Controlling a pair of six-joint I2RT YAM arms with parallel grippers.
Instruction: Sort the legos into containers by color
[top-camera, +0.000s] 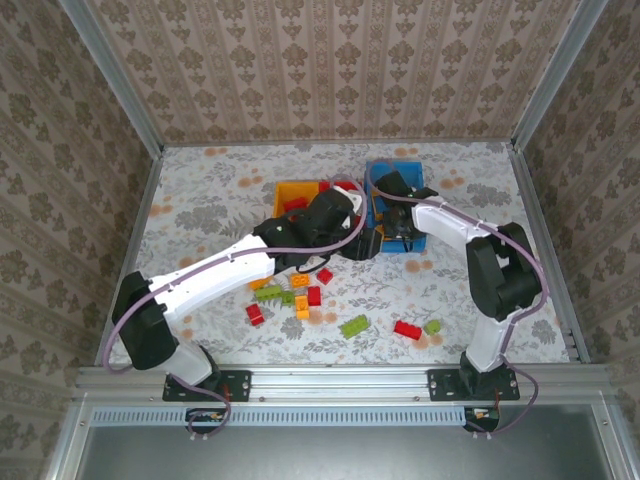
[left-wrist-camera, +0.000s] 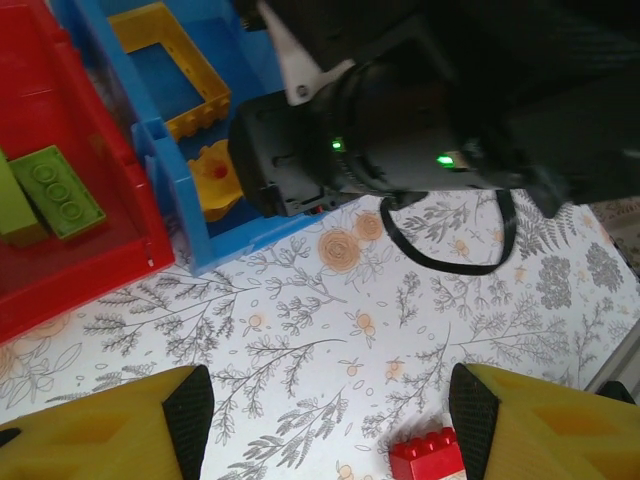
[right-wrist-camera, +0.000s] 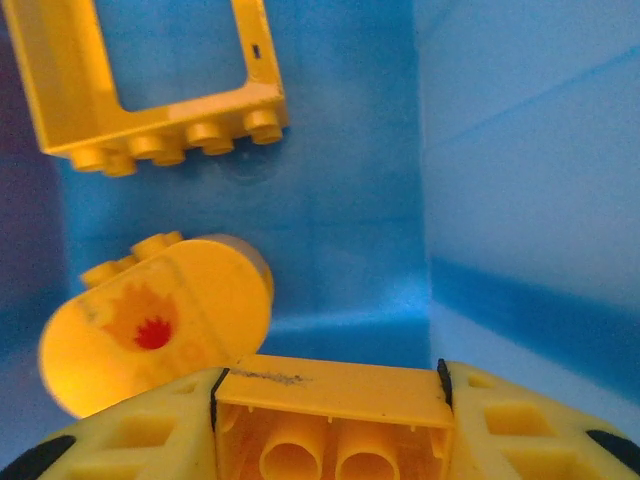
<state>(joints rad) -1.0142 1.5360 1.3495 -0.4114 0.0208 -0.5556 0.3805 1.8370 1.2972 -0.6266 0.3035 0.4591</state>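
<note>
My right gripper (right-wrist-camera: 328, 388) is down inside the blue container (right-wrist-camera: 500, 150), opening around a yellow-orange lego (right-wrist-camera: 335, 420) whose hollow underside faces the camera. A yellow frame (right-wrist-camera: 150, 100) and a round yellow piece (right-wrist-camera: 150, 320) lie on the floor of that container. My left gripper (left-wrist-camera: 330, 420) hangs open over the table with a red lego (left-wrist-camera: 430, 455) close to its right finger. The left wrist view has the red container (left-wrist-camera: 60, 270) holding a green lego (left-wrist-camera: 58, 190), right beside the blue container (left-wrist-camera: 150, 130). From above, the left gripper (top-camera: 335, 215) sits beside the right gripper (top-camera: 400, 225).
A yellow-orange container (top-camera: 290, 190) stands left of the blue container (top-camera: 405, 170). Loose legos lie on the near table: red (top-camera: 407, 330), green (top-camera: 353, 326), green (top-camera: 272, 294), red (top-camera: 255, 314), orange (top-camera: 302, 307). The right arm's black body (left-wrist-camera: 400, 130) is close in front of my left gripper.
</note>
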